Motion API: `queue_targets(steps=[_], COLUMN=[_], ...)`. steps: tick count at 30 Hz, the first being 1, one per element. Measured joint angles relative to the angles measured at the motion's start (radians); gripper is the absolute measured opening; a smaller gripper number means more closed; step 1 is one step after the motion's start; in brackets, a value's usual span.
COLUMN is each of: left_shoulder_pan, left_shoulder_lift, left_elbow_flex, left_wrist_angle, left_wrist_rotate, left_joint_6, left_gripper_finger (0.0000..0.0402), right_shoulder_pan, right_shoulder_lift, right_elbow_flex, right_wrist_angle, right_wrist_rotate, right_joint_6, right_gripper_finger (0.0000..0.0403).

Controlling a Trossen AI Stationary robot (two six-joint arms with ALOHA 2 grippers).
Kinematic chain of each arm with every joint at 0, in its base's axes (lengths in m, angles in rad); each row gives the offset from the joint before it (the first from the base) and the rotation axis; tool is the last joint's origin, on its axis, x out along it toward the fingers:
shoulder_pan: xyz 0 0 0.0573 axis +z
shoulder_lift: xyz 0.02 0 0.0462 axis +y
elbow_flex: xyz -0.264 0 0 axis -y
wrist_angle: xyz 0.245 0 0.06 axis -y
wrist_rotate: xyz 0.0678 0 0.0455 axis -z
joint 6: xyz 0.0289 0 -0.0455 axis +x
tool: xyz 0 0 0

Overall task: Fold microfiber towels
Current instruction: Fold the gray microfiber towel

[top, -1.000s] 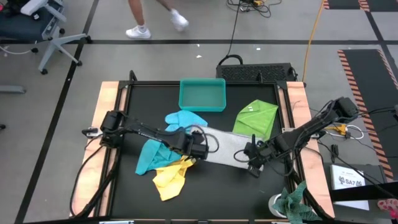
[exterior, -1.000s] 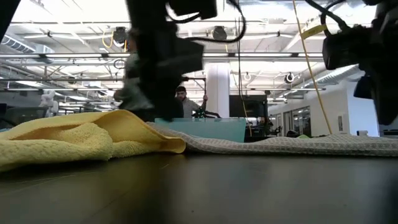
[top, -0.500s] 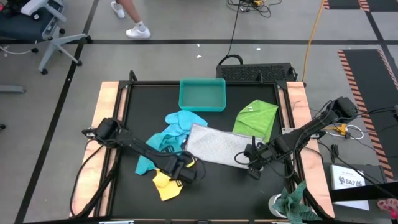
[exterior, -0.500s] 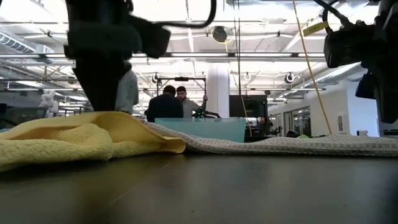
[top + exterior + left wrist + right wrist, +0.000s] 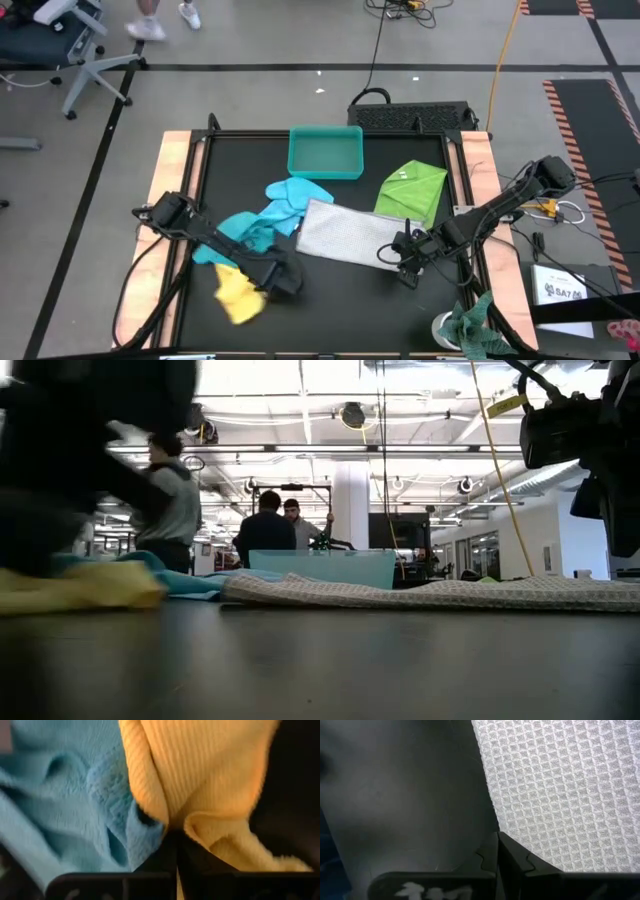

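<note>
Two grippers are both closed at this moment. On the left side of the counter (image 5: 330, 295), the left gripper (image 5: 283, 283) is clamped on the yellow towel (image 5: 236, 294), with a fold of the turquoise towel (image 5: 240, 232) pinched in beside it (the left wrist view shows both cloths meeting at the shut fingertips). The yellow towel lies bunched near the front edge, touching the turquoise one behind it. The right gripper (image 5: 399, 262) rests shut at the front right corner of the pale grey towel (image 5: 345, 234); whether that corner is actually pinched I cannot tell.

That grey towel lies flat mid-counter, its long axis running left to right, slightly slanted. My judgement: the coming fold turns on this axis, and both arms are to carry the front edge toward the back.
</note>
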Motion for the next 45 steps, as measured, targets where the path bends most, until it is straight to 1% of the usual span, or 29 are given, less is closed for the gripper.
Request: queue_targets(steps=[2, 4, 7, 9, 12, 16, 18, 19, 23, 26, 29, 33, 37, 45], left_shoulder_pan=[-0.024, -0.045, -0.059, -0.058, -0.041, 0.009, 0.046, 0.067, 0.152, 0.204, 0.245, 0.272, 0.270, 0.231], left_shoulder_lift=[0.003, -0.005, -0.038, -0.063, -0.102, -0.129, -0.130, -0.129, -0.105, -0.079, -0.054, -0.015, 0.028, 0.087], left_elbow_flex=[-0.001, 0.002, 0.031, 0.062, 0.108, 0.146, 0.152, 0.152, 0.145, 0.143, 0.143, 0.143, 0.143, 0.147], left_wrist_angle=[-0.066, -0.108, -0.099, -0.080, -0.014, 0.103, 0.183, 0.229, 0.416, 0.478, 0.480, 0.471, 0.476, 0.496], left_wrist_rotate=[0.044, 0.064, 0.043, -0.024, -0.157, -0.328, -0.383, -0.392, -0.390, -0.379, -0.360, -0.339, -0.311, -0.282], left_joint_6=[-0.001, -0.017, -0.066, -0.096, -0.102, -0.037, 0.026, 0.065, 0.227, 0.294, 0.316, 0.343, 0.348, 0.291], left_gripper_finger=[0.0005, 0.0002, 0.0004, 0.0003, 0.0003, 0.0002, 0.0003, 0.0003, 0.0002, 0.0001, 0.0001, 0.0001, 0.0001, 0.0001], right_shoulder_pan=[0.000, 0.000, 0.000, 0.000, 0.000, 0.000, 0.000, 0.000, 0.000, 0.000, 0.000, 0.000, 0.000, 0.000], right_shoulder_lift=[0.000, 0.000, 0.000, 0.000, 0.000, 0.000, 0.000, 0.000, 0.000, 0.000, 0.000, 0.000, 0.000, 0.000], right_elbow_flex=[0.000, 0.000, 0.000, 0.000, 0.000, 0.000, 0.000, 0.000, 0.000, 0.000, 0.000, 0.000, 0.000, 0.000], right_wrist_angle=[-0.001, 0.000, 0.002, 0.003, 0.005, 0.019, 0.024, 0.028, 0.031, 0.032, 0.033, 0.031, 0.030, 0.030], right_wrist_rotate=[0.000, 0.000, 0.000, -0.001, -0.001, 0.000, 0.002, 0.002, 0.004, 0.005, 0.005, 0.005, 0.005, 0.004], right_joint_6=[0.000, 0.000, 0.000, 0.000, 0.003, 0.003, 0.003, 0.003, 0.003, 0.003, 0.003, 0.003, 0.002, 0.000], right_gripper_finger=[0.0000, 0.0000, 0.0000, 0.0000, 0.0000, 0.0000, 0.0000, 0.0000, 0.0000, 0.0000, 0.0000, 0.0000, 0.0000, 0.0000])
